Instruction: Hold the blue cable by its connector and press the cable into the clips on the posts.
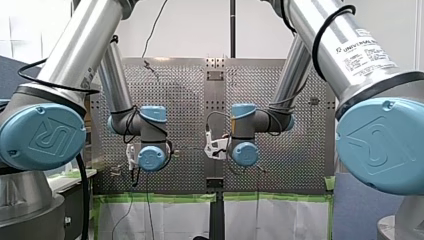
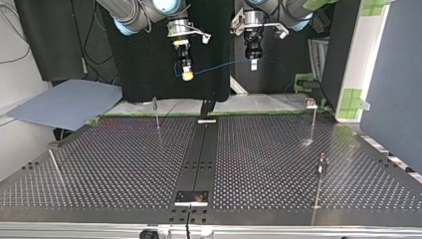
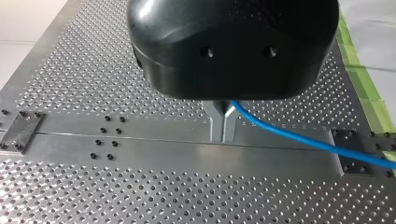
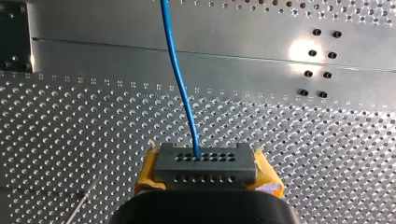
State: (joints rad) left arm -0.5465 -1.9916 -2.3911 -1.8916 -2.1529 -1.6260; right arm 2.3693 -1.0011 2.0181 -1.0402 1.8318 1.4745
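Blue cable (image 2: pixel 215 67) aloft, well above the tabletop (image 2: pixel 124 164), strung in a shallow, slack curve between the two grippers. One end fixed in a dark grey connector (image 4: pixel 205 163), a flat block with rows of small holes; out of its middle and away across the tabletop's plain centre strip (image 4: pixel 93 60) in the right wrist view. Connector clamped from both sides by the yellow pads (image 4: pixel 147 173) of my right gripper (image 4: pixel 208 173), at the top view's left. Farther along, cable pinched by my left gripper (image 3: pixel 223 134), at the top view's right: metal fingers (image 3: pixel 216 122) closed together on it, blue line emerging just under the black housing (image 3: pixel 233 46) and trailing off to one side above the centre strip. Both grippers pointing down, side by side, near each other, clear of the tabletop.

Four thin upright posts on the perforated tabletop, each with a small clip (image 2: pixel 311 103) on top, all well apart from the cable. Arm-side post (image 2: pixel 157 115) close to the edge nearest the arms, a little off the centre strip. Corner post (image 2: pixel 313 122) toward the same edge, near its corner at the top view's right. Side post (image 2: pixel 319 181) near the edge farthest from the arms, in the top view's right half. Thin pale post near the left-hand edge in the top view.
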